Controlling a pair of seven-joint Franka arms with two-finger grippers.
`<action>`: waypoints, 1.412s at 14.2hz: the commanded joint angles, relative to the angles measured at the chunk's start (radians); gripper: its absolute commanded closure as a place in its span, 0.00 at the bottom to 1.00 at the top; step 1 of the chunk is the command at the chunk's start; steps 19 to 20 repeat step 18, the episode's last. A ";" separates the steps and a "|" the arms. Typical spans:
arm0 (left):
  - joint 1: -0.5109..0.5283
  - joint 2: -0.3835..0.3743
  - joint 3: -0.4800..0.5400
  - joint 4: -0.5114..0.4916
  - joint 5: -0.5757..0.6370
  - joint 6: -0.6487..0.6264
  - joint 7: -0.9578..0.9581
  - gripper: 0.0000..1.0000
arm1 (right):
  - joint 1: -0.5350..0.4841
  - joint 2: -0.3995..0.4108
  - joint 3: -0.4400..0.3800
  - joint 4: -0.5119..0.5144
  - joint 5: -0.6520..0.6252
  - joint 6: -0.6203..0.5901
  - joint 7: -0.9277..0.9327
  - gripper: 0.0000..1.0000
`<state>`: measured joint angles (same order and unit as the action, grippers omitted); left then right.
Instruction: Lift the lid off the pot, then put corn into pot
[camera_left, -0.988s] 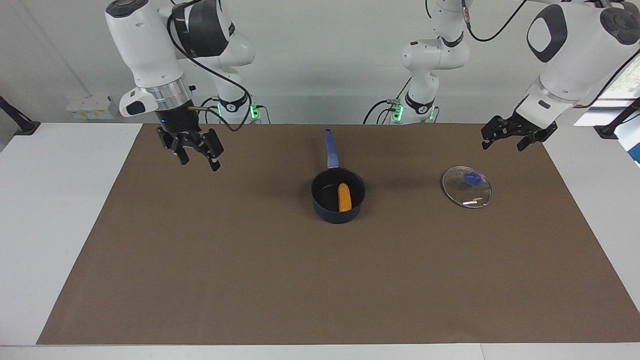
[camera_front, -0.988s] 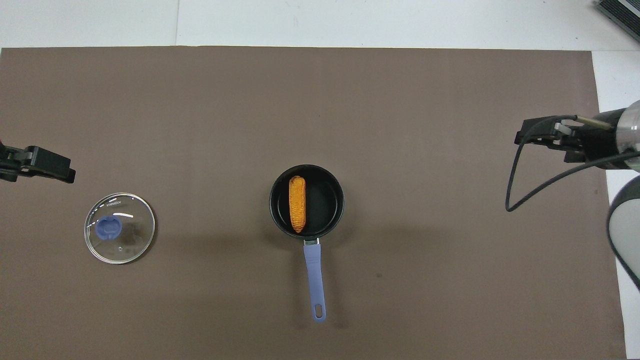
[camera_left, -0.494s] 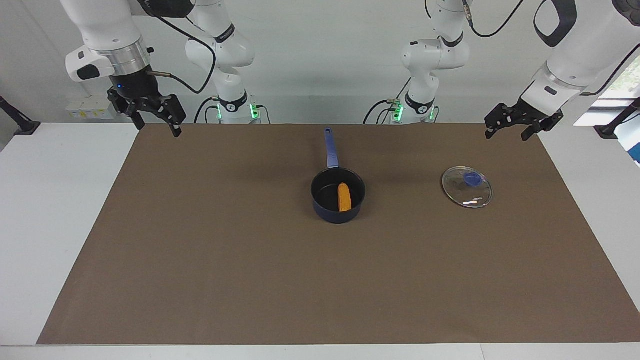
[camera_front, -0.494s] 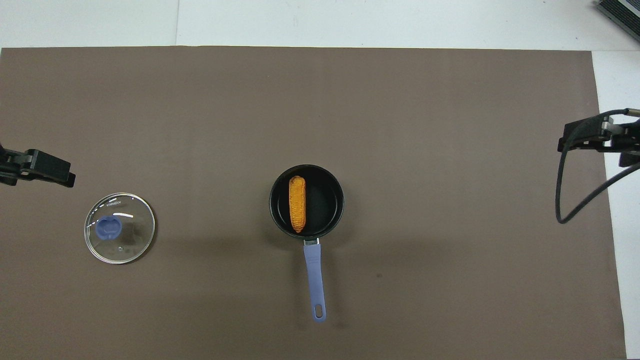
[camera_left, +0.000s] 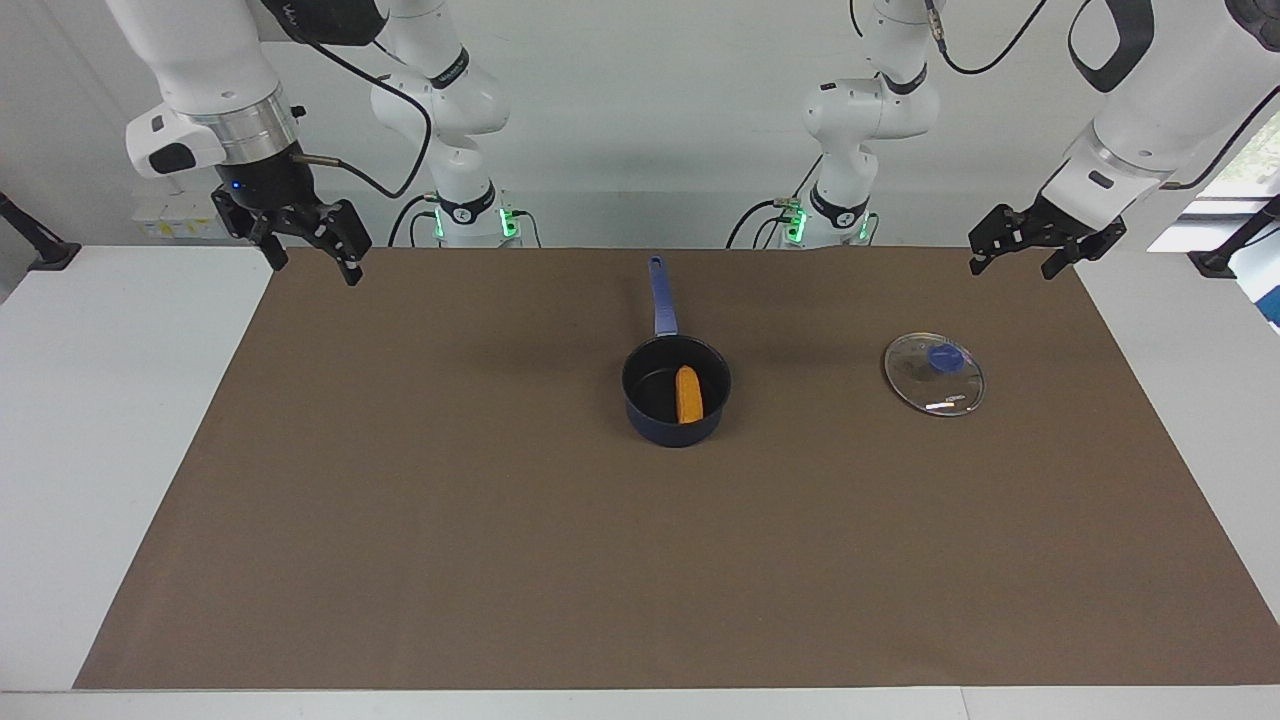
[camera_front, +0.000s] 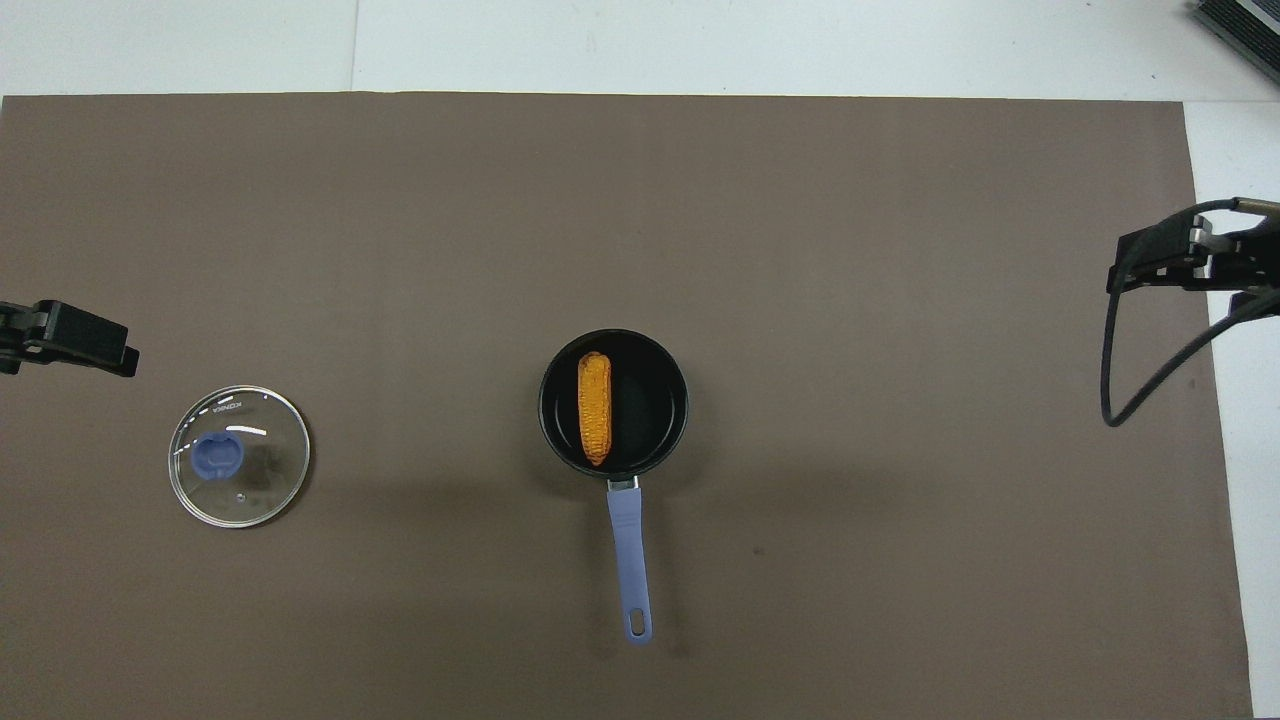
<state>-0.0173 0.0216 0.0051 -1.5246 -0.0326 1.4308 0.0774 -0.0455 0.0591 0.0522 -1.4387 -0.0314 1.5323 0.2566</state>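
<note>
The dark blue pot (camera_left: 660, 428) stands in the middle of the brown mat, its long blue handle (camera_left: 660, 300) pointing toward the robots. The orange-yellow corn (camera_left: 689, 395) lies inside it, also seen in the overhead view (camera_front: 594, 407) against the pot's black inside (camera_front: 650, 405). The glass lid (camera_left: 934, 374) with its blue knob lies flat on the mat toward the left arm's end, also in the overhead view (camera_front: 239, 456). My left gripper (camera_left: 1010, 268) is open and empty, raised over the mat's edge near the lid. My right gripper (camera_left: 312, 268) is open and empty, raised over the mat's corner at the right arm's end.
The brown mat (camera_left: 500, 550) covers most of the white table (camera_left: 100, 420). A black cable (camera_front: 1130, 390) hangs from the right arm's wrist. Both arm bases stand at the table's robot edge.
My right gripper has risen and drawn away from over the mat toward the right arm's end. My left gripper has pulled back slightly. Pot, corn and lid have not moved.
</note>
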 joint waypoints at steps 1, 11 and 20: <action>0.005 -0.008 0.006 0.006 -0.001 -0.018 0.002 0.00 | -0.008 -0.021 0.008 -0.020 -0.019 -0.015 -0.042 0.00; 0.002 -0.008 0.004 0.006 -0.001 -0.018 0.002 0.00 | 0.003 -0.087 0.009 -0.125 -0.005 -0.006 -0.107 0.00; 0.003 -0.008 0.004 0.006 -0.001 -0.019 0.002 0.00 | -0.004 -0.079 0.009 -0.112 0.001 -0.006 -0.146 0.00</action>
